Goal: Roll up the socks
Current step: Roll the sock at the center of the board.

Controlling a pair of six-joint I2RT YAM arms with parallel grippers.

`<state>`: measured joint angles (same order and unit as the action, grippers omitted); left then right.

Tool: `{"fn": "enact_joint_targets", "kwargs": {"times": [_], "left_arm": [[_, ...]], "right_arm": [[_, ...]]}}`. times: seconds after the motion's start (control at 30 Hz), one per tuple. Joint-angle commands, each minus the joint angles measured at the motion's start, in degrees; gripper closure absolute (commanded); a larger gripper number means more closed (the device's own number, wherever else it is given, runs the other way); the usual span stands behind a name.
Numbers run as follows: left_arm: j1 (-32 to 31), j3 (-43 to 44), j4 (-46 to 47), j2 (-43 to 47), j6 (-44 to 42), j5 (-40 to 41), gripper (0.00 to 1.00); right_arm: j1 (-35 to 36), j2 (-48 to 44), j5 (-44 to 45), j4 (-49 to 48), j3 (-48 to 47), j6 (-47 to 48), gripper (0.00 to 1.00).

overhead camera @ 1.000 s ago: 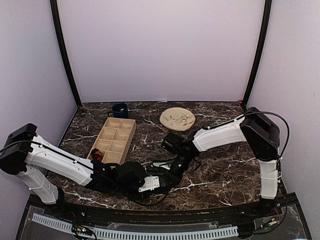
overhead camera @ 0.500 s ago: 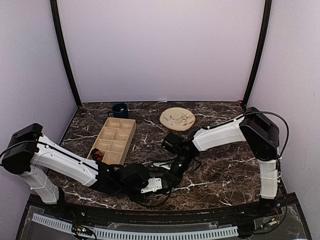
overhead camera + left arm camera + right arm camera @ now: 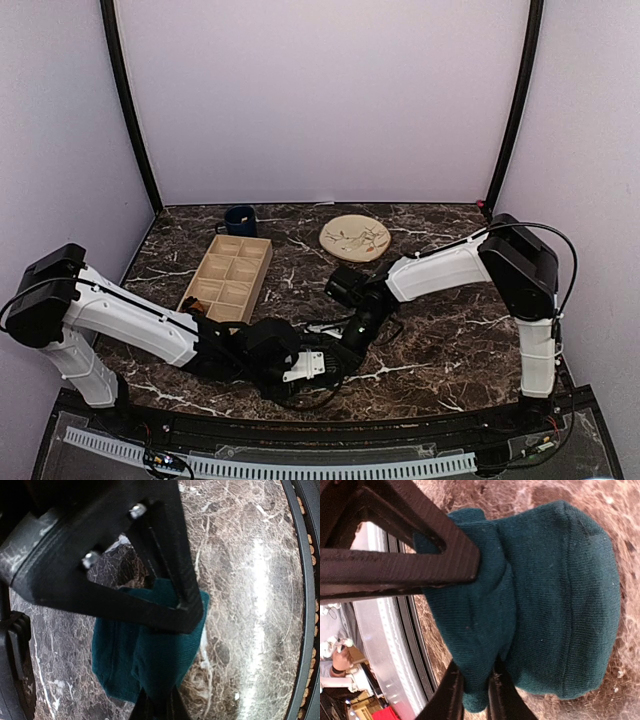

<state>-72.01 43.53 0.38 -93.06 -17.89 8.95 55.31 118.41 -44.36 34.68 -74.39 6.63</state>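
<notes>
I'm seeing the teal sock (image 3: pixel 555 595) lying bunched on the bench (image 3: pixel 450 330), right of the wooden tray (image 3: pixel 228 280) and nearer the front edge. My left claw (image 3: pixel 320 365) and right claw (image 3: pixel 352 342) are both pinching its folds, jaws nearly closed.

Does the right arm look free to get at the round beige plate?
Not freely, I think: nothing stands before the round beige plate, but the right gripper is shut on the dark teal-green sock.
</notes>
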Motion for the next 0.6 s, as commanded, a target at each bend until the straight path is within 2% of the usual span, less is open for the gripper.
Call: {"fn": "enact_joint_targets", "kwargs": {"times": [0.0,0.27,0.57], "left_arm": [[2.12,1.74,-2.85,-0.45,0.49,-4.88,1.0],[4.29,4.1,-6.83,-1.74,0.32,-9.79,1.0],[6.05,7.25,-11.67,-3.48,-0.28,-16.44,1.0]], "right_arm": [[-0.72,0.62,0.76,-0.71,1.89,-0.64,0.84],[-1.75,-1.36,1.11,-3.33,4.07,-2.22,0.76],[-4.09,-4.85,0.94,-7.43,7.32,-4.83,0.73]]}}
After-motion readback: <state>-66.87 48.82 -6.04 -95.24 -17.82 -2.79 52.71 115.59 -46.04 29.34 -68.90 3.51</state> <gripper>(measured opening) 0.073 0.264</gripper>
